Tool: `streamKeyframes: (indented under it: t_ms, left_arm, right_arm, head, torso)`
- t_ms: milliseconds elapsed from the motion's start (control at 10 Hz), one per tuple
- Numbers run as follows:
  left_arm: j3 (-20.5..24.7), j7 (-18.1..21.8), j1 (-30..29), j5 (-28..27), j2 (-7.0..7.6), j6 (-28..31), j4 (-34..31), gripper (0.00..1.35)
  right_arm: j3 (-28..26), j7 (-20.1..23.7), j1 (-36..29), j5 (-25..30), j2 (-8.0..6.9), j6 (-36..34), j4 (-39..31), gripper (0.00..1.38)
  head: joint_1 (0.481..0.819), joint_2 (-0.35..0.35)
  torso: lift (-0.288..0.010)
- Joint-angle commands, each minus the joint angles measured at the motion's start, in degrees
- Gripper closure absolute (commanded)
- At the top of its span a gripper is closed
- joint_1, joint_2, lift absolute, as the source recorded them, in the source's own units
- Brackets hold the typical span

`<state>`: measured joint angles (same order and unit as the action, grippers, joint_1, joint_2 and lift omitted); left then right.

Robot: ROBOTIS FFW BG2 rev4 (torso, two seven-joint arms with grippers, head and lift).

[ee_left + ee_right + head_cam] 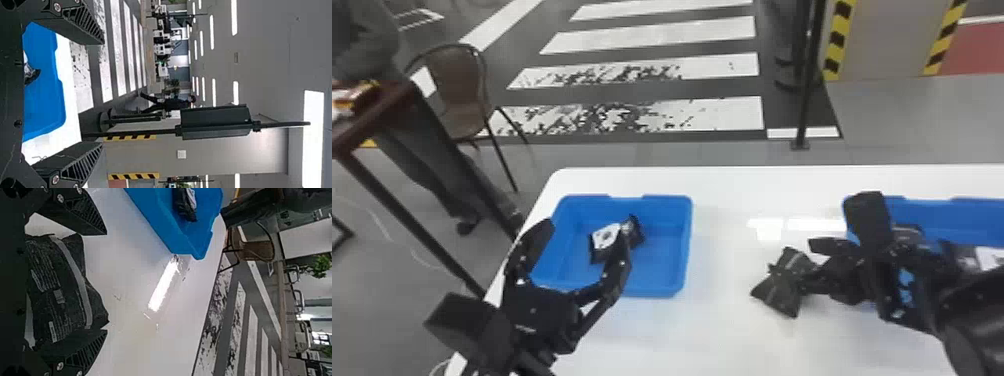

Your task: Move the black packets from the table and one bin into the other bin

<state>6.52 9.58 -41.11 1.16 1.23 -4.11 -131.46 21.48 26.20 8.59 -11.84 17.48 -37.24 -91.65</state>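
Packet (782, 287), black with a grey band, at the bench (722, 325) between the two blue bins, nearer the right one. Right pincer (806, 265) is at it, fingers spread wide; right wrist view has the packet between them, near both; cannot tell if either finger touches it. Also cannot tell whether the packet rests flat on the white top.

Left pincer (584, 237) is open, nothing between the fingers, over the left side of the left bin (685, 240). Inside that bin: black-and-white packaging (606, 236), partly behind one finger, number of packets unclear. Right bin (947, 212) holds more dark and white packaging (988, 257), partly hidden by the right arm.

Beyond the bench: brown chair (457, 90) and dark red table (387, 102) on the left, white floor stripes (657, 30) in the middle, black post (807, 90) and yellow-black hazard tape (838, 37) on the right.
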Motion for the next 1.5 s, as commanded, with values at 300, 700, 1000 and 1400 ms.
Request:
streamKeyframes:
  t_ms: [300,700,1000,1400]
  left_arm:
    - [-0.12,0.00,0.47,0.10,0.09,-0.11,0.47,0.12]
    - [0.00,0.00,0.75,0.67,0.00,0.03,1.03,0.12]
    - [0.00,0.00,1.03,0.56,0.00,0.17,1.59,0.12]
    - [0.22,0.00,1.03,0.56,0.09,0.17,1.73,0.12]
  right_arm:
    - [3.89,1.84,4.35,0.87,0.27,-7.62,1.72,0.14]
    - [6.29,2.54,6.74,3.84,0.27,-9.02,4.95,0.14]
    - [10.63,3.69,9.83,5.44,0.27,-11.41,8.19,0.59]
    - [10.40,3.25,9.41,2.47,0.44,-9.73,8.33,1.07]
  head:
    - [0.695,0.209]
    - [0.695,0.215]
    - [0.695,0.210]
    - [0.695,0.221]
  torso:
    - [-0.110]
    - [-0.110]
    - [-0.110]
    - [-0.110]
